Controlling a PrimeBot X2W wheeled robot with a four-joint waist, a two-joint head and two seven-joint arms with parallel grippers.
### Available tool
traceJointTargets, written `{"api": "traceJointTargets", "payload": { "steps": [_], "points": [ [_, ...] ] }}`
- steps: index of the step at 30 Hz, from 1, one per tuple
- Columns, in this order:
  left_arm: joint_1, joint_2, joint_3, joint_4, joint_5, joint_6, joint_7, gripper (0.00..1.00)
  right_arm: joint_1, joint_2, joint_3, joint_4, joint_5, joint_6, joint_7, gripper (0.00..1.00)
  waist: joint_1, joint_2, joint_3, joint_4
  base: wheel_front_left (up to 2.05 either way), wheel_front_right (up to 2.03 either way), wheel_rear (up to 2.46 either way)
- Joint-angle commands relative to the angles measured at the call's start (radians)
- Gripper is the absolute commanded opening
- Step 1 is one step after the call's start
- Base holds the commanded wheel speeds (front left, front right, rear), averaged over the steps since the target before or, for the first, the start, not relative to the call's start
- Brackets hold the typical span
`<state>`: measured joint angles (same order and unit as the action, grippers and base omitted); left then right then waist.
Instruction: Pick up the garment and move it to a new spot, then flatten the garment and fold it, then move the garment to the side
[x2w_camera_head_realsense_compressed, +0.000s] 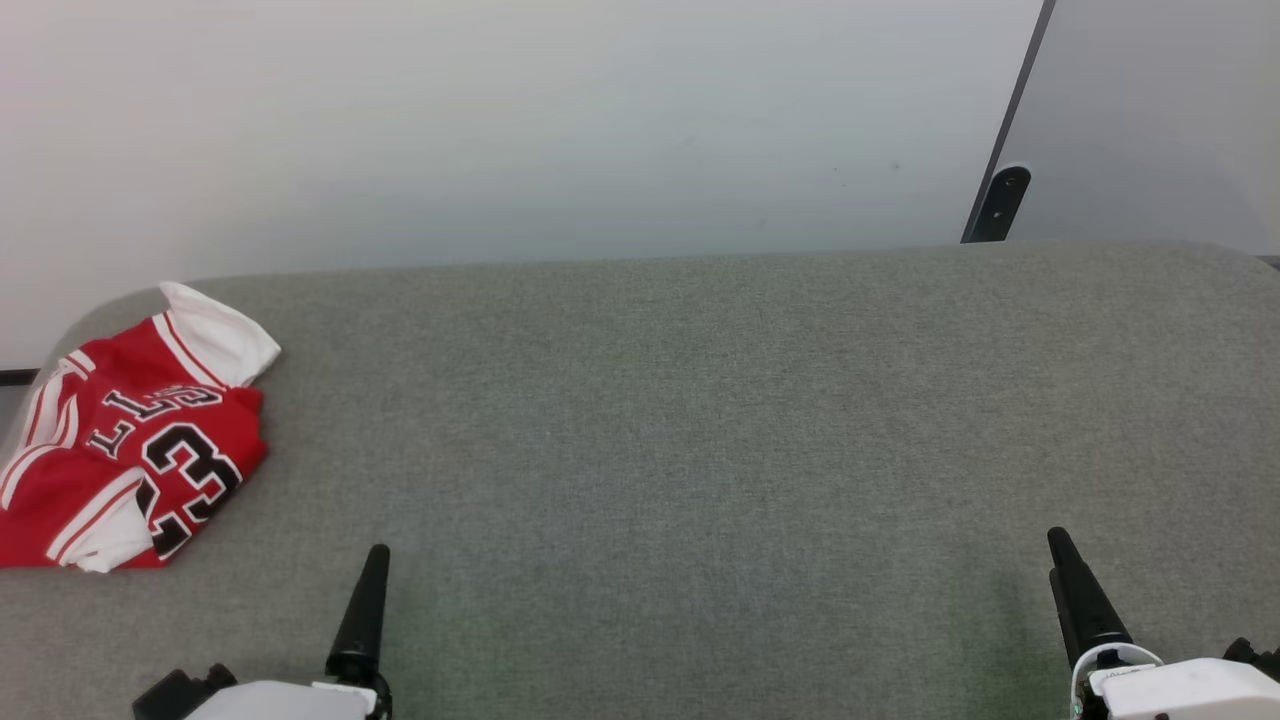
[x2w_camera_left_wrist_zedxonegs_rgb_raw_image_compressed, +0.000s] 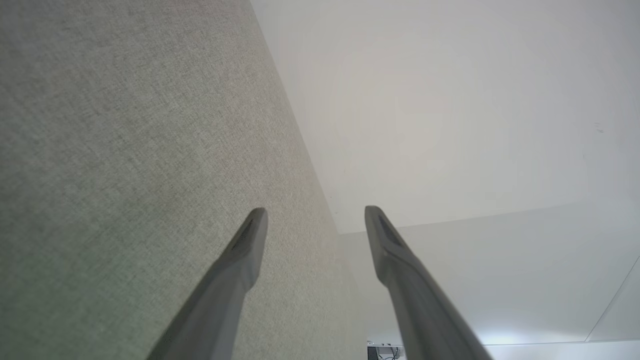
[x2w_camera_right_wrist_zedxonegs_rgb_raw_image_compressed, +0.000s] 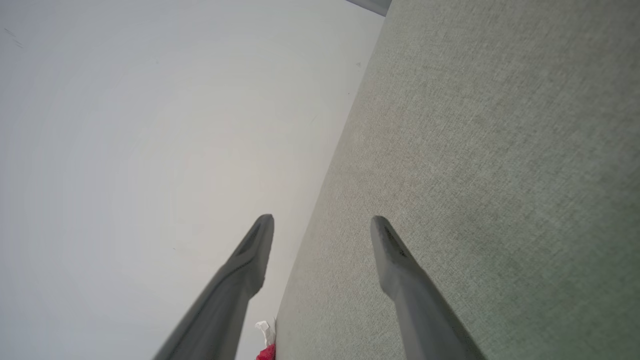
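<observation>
The garment (x2w_camera_head_realsense_compressed: 130, 440), a red shirt with white sleeve ends and black "23", lies bunched and partly folded at the far left of the grey fabric surface (x2w_camera_head_realsense_compressed: 700, 450). A small red and white bit of the garment (x2w_camera_right_wrist_zedxonegs_rgb_raw_image_compressed: 266, 350) peeks in at the bottom of the right wrist view. My left gripper (x2w_camera_head_realsense_compressed: 372, 575) hovers at the lower left, just right of the shirt and apart from it. The left gripper (x2w_camera_left_wrist_zedxonegs_rgb_raw_image_compressed: 316, 212) stands open with nothing between its fingers. My right gripper (x2w_camera_head_realsense_compressed: 1065, 560) is at the lower right, far from the shirt. The right gripper (x2w_camera_right_wrist_zedxonegs_rgb_raw_image_compressed: 322, 220) is open and empty too.
A pale wall (x2w_camera_head_realsense_compressed: 500, 130) rises straight behind the surface's far edge. A dark bracket (x2w_camera_head_realsense_compressed: 1000, 200) and a grey panel (x2w_camera_head_realsense_compressed: 1150, 120) stand at the back right. The surface's left corner curves away right beside the shirt.
</observation>
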<state>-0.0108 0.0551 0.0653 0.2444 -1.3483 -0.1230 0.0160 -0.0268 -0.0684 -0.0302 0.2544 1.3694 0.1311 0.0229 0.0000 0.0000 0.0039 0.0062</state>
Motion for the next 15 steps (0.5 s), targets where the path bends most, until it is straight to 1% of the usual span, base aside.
{"api": "traceJointTargets", "payload": {
  "steps": [1,15],
  "points": [
    [-0.007,0.001,-0.001,-0.021,0.044,0.002,-0.010,1.00,-0.004,-0.005,0.002,-0.020,-0.037,0.000,-0.010,1.00,0.0000,0.0000,0.000,0.000,0.00,0.00,0.00],
    [0.031,-0.005,-0.019,-0.072,0.365,0.006,-0.065,1.00,0.029,-0.012,0.013,-0.060,-0.335,0.000,-0.052,1.00,0.0000,0.0000,0.001,0.002,0.00,0.00,0.00]
  ]
}}
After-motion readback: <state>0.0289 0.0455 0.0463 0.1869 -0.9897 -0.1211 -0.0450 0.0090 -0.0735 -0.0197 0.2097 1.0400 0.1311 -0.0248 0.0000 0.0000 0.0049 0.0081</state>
